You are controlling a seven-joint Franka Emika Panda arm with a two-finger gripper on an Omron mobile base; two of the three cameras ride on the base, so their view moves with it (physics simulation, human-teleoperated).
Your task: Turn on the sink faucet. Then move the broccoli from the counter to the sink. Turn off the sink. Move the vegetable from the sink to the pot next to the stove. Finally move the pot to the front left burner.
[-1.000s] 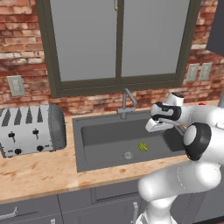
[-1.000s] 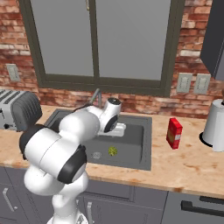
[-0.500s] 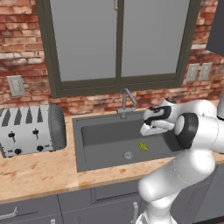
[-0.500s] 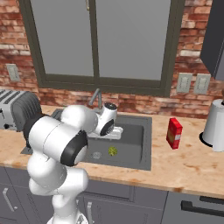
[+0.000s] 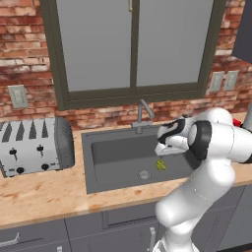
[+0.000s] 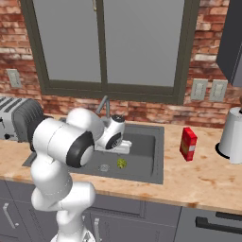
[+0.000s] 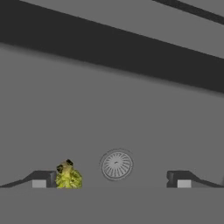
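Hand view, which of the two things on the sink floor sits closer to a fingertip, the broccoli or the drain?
The broccoli, the small yellow-green lump right beside one fingertip. The round metal drain lies midway between the open fingertips.

The white arm bends over at its dark elbow joint and reaches forward and down, wrist tipped so the claw [image 7: 111, 179] points downward. Its two dark fingertips [image 7: 43, 178] stand spread wide apart with nothing between them. The hand [image 5: 170, 140] sits low, just ahead of the bulky forearm [image 6: 71, 142].
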